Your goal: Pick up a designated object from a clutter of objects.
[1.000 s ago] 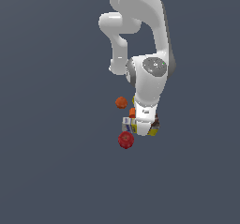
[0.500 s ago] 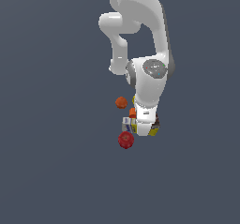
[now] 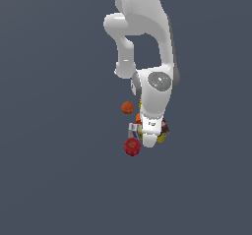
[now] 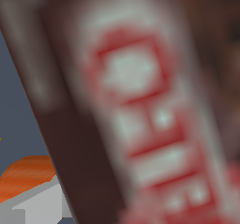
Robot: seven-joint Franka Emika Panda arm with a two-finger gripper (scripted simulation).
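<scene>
Plain dark grey-blue floor [image 3: 54,180] all around, flat and smooth, same colour everywhere. No walls seen. Bit of same floor [image 4: 18,124] shows in wrist view.

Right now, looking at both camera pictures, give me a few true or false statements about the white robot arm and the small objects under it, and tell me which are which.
1. The white robot arm reaches down over the cluster of small objects. True.
2. The red round object lies at the edge of the cluster nearest the bottom of the exterior view. True.
3. The wrist view is filled by a bright green bottle. False: a dark brown box with blurred red and white lettering fills it.
4. The small orange piece sits on the exterior view's right of the arm's wrist. False: it sits on the exterior view's left.
5. The gripper's fingers show plainly. False: the arm's wrist hides them.
</scene>
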